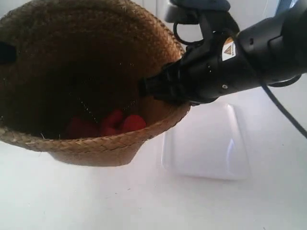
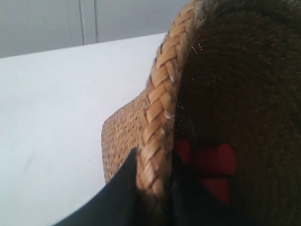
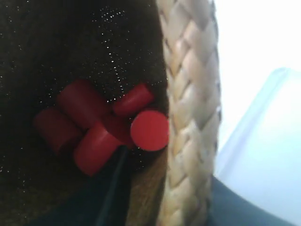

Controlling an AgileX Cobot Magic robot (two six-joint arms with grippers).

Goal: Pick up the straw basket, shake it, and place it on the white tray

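The straw basket (image 1: 96,146) is held up and tilted, its mouth facing the exterior camera, to the left of the white tray (image 1: 206,143) that lies on the table. My right gripper (image 1: 151,88) is shut on the braided rim (image 3: 188,94), one finger inside and one outside, with the tray (image 3: 268,150) just beyond it. My left gripper (image 2: 154,162) pinches the opposite side of the rim (image 2: 160,99) the same way and shows as a black bit (image 1: 5,51) at the exterior view's left edge. Several red cylinders (image 3: 99,129) lie at the basket's bottom.
A white table (image 1: 72,201) spreads under the basket and around the tray. The right arm's black cable (image 1: 283,108) runs down to the exterior view's right edge. A pale wall (image 2: 47,23) stands behind the table.
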